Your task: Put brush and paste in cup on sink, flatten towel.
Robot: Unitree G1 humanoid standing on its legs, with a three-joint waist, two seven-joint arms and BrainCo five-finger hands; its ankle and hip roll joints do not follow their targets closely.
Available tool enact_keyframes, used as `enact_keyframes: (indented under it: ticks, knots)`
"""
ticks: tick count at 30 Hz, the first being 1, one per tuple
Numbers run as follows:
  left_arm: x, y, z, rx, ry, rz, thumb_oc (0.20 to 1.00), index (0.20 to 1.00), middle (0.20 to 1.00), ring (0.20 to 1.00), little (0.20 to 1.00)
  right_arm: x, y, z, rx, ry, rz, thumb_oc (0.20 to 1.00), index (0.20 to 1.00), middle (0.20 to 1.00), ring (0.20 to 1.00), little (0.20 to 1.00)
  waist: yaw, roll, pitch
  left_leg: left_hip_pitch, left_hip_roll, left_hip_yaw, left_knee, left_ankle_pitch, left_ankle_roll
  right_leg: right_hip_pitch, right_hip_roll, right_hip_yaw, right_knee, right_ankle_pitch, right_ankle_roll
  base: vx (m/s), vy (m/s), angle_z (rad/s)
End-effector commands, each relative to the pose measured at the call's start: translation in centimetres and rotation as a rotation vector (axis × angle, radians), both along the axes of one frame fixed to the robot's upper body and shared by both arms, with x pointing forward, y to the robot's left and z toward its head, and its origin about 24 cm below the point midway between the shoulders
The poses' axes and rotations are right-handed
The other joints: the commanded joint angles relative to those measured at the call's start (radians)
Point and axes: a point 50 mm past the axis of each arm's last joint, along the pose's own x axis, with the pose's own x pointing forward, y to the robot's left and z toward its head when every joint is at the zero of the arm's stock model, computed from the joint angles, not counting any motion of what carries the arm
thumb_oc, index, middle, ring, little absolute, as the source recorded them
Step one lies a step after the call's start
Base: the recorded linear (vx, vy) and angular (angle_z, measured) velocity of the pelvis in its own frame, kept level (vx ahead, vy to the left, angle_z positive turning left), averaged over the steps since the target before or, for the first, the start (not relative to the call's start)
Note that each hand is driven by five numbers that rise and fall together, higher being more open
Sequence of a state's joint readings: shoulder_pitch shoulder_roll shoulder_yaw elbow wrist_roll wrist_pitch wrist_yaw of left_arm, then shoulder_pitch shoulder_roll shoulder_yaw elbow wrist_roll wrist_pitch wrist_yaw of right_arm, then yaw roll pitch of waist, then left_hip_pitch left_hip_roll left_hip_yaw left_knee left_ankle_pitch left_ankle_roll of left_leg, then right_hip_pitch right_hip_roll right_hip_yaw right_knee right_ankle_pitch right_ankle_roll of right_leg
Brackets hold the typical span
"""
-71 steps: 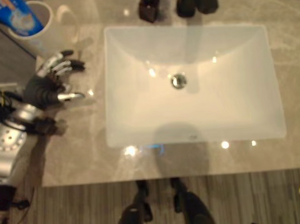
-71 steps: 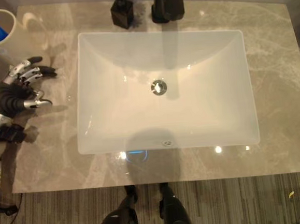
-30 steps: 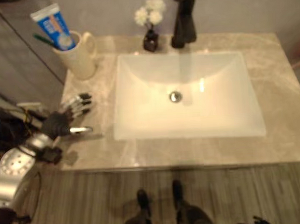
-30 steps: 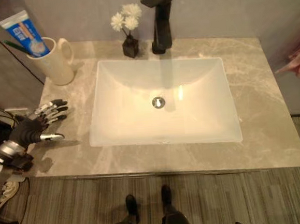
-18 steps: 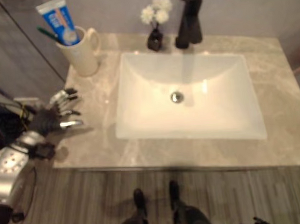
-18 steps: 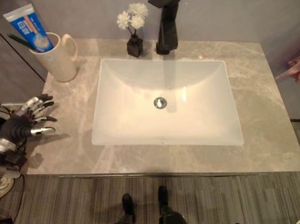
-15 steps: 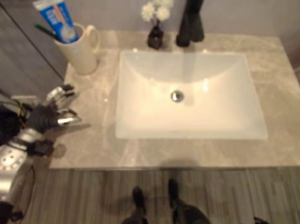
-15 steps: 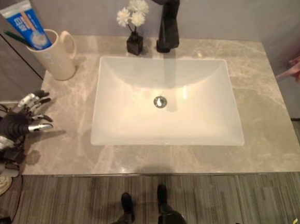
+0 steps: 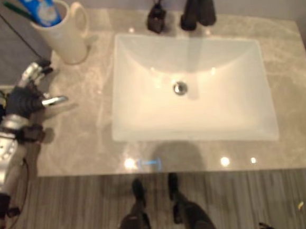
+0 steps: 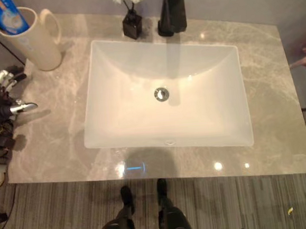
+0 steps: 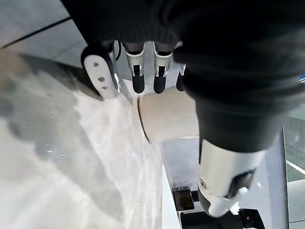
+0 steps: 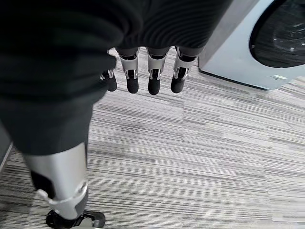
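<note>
Hovering left hand point(image 9: 29, 99), fingers apart and empty, at desk point(image 9: 85, 130) left edge beside cup point(image 9: 64, 32). Brush point(image 9: 16, 9) and paste point(image 9: 41, 7) stand in the cup, so probably done there. Right hand point(image 12: 143, 71) fingers relaxed over floor point(image 12: 205, 157).

Warm overhead light; glare spots on countertop point(image 10: 60, 148); slight blur.
</note>
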State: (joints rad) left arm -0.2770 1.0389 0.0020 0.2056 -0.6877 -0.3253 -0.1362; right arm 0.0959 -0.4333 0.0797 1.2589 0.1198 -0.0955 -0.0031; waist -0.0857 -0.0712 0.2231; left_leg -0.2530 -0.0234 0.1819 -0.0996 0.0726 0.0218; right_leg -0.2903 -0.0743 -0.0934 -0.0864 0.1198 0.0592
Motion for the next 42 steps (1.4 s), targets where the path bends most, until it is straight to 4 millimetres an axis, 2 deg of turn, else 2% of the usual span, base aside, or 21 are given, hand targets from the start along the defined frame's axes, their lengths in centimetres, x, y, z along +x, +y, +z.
enact_keyframes:
  ticks: [1, 27, 33, 37, 42]
  knots:
    - [0.3, 0.5, -0.5, 0.006, -0.001, 0.047, 1.0, 1.0, 1.0, 1.0, 1.0, -1.3, -1.2, 0.3, -0.052, 0.046, -0.031, 1.0, 1.0, 1.0, 1.0, 1.0, -0.018, 0.01, -0.009, -0.014, -0.003, -0.012, 0.012, -0.094, 0.004, 0.023, 0.017, 0.019, -0.001, -0.076, 0.03, 0.03, -0.02, -0.02]
    - [0.7, -1.1, 2.1, 0.037, -0.118, 0.018, 1.0, 1.0, 1.0, 1.0, 1.0, -0.2, -1.2, 0.5, -0.055, 0.003, -0.037, 1.0, 1.0, 1.0, 1.0, 1.0, -0.025, 0.027, 0.012, -0.04, 0.005, 0.003, 0.012, -0.1, 0.001, -0.019, 0.024, 0.053, -0.001, -0.074, 0.03, 0.03, -0.009, -0.04]
    - [-0.3, -0.5, 2.2, 0.09, -0.117, 0.041, 1.0, 1.0, 1.0, 1.0, 1.0, -0.6, -1.1, 0.4, -0.042, 0.006, -0.032, 1.0, 1.0, 1.0, 1.0, 1.0, -0.017, 0.024, 0.004, -0.031, 0.009, 0.004, 0.012, -0.103, 0.001, -0.012, 0.029, 0.065, -0.001, -0.077, 0.026, 0.01, -0.027, -0.05]
    - [-1.9, 0.8, 1.5, 0.141, -0.069, 0.078, 1.0, 1.0, 1.0, 1.0, 1.0, -1.2, -1.3, 0.4, -0.044, 0.028, -0.047, 1.0, 1.0, 1.0, 1.0, 1.0, 0.0, 0.025, -0.012, -0.005, 0.011, 0.002, 0.012, -0.108, 0.0, 0.013, 0.033, 0.063, -0.001, -0.091, 0.019, -0.01, -0.022, -0.03]
    - [-3.1, 1.4, 1.1, 0.164, -0.046, 0.085, 1.0, 1.0, 1.0, 1.0, 1.0, -1.2, -1.4, 0.4, -0.039, 0.028, -0.042, 1.0, 1.0, 1.0, 1.0, 1.0, 0.008, 0.023, -0.023, 0.01, 0.013, 0.001, 0.012, -0.111, -0.002, 0.028, 0.035, 0.059, -0.001, -0.098, 0.014, -0.04, -0.032, -0.04]
